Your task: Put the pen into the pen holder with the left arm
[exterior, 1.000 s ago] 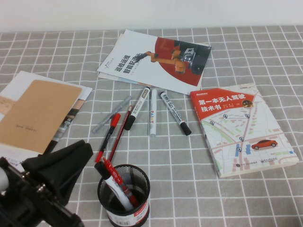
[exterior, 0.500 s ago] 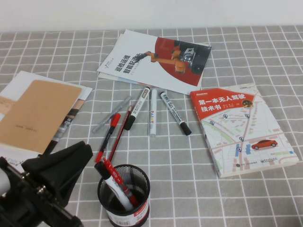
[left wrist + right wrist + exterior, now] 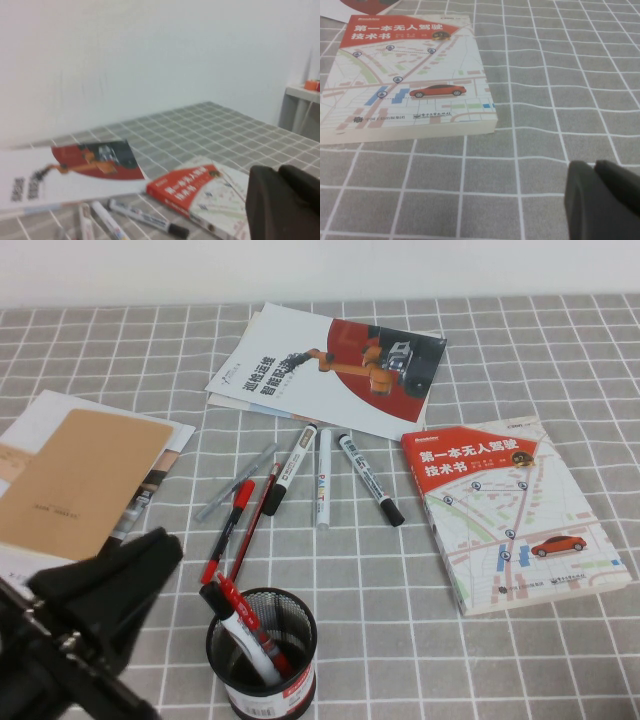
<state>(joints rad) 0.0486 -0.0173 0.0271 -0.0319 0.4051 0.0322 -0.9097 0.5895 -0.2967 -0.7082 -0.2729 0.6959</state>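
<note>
The slim red pen (image 3: pixel 256 520) lies on the table just beyond the pen holder, beside a red-capped pen with a black barrel (image 3: pixel 226 528). The black mesh pen holder (image 3: pixel 262 658) stands at the near edge, with a red-and-white marker (image 3: pixel 245 632) leaning in it. My left gripper (image 3: pixel 168 543) is shut and empty. It hovers left of the holder, near the pen's lower end but apart from it. In the left wrist view its fingers (image 3: pixel 282 200) are pressed together. My right gripper (image 3: pixel 594 172) is shut and empty, low over the cloth near the map book (image 3: pixel 402 75).
A clear grey pen (image 3: pixel 236 483) and three markers (image 3: pixel 322 478) lie beyond the red pen. A red map book (image 3: pixel 510 510) is on the right, a robot brochure (image 3: pixel 330 365) at the back and a brown notebook (image 3: pixel 75 480) on the left. A grey checked cloth covers the table.
My left arm has barely moved, just a touch to the left. Pens and holder have not moved.
</note>
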